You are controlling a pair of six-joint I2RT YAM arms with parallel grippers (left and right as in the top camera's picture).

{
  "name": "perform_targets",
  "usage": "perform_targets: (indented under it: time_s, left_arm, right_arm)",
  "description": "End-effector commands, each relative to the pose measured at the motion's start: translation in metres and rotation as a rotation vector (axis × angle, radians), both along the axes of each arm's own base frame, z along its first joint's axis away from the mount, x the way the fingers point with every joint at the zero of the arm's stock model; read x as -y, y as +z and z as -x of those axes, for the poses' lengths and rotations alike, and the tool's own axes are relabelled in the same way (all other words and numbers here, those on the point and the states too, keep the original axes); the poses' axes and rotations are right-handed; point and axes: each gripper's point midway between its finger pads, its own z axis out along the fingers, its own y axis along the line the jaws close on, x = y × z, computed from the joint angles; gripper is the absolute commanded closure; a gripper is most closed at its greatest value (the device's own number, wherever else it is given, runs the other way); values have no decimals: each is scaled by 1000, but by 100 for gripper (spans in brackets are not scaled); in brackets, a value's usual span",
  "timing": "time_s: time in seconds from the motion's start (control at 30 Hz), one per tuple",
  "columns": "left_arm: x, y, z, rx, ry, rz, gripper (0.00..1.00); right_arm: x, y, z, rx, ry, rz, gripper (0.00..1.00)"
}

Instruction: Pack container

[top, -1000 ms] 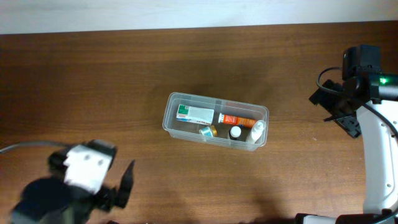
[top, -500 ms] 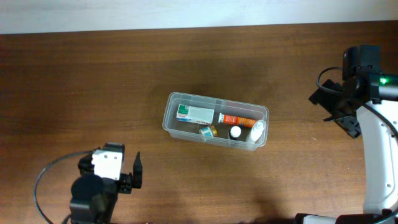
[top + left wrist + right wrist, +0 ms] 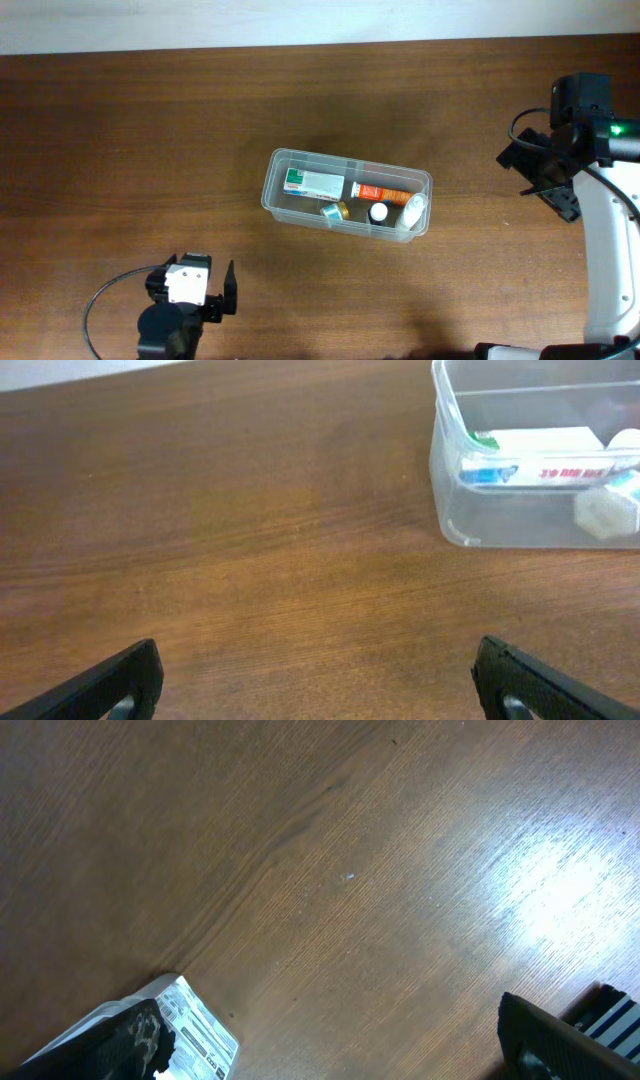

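The container (image 3: 345,205) is a clear shallow bin at the table's middle. It holds a white-and-green box (image 3: 312,183), an orange tube (image 3: 382,192), a small white-capped bottle (image 3: 378,212), a white bottle (image 3: 414,212) and a small gold-and-teal item (image 3: 333,210). My left gripper (image 3: 190,275) is near the front left edge, open and empty, well apart from the container. In the left wrist view (image 3: 315,680) the container (image 3: 445,480) is at the upper right. My right gripper (image 3: 545,170) is far right of the container, open and empty; its wrist view (image 3: 335,1050) shows bare wood between the fingers.
The wooden table (image 3: 150,150) reaches a pale wall strip at the back. A white printed label (image 3: 195,1025) shows beside one right finger; I cannot tell what it belongs to. A grey cable (image 3: 100,300) loops by the left arm.
My left arm has moved to the right along the front edge and is still moving. The right arm and the container have not moved.
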Motion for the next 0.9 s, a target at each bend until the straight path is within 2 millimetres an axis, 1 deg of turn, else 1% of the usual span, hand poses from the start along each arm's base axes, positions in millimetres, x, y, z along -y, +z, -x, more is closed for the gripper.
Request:
perform_targets:
  time_s: [0.0, 0.73, 0.77, 0.87]
  left_arm:
    - [1, -19, 2, -44, -4, 10, 0]
    - [1, -19, 2, -45, -4, 10, 0]
    - [1, -19, 2, -45, -4, 10, 0]
    - [1, -19, 2, -45, -4, 10, 0]
  right_arm:
    - [3, 1, 0, 3, -15, 4, 2]
    - [2, 1, 0, 5, -13, 5, 2]
    - [2, 4, 1, 13, -11, 6, 2]
    - [-1, 25, 10, 65, 48, 71, 2]
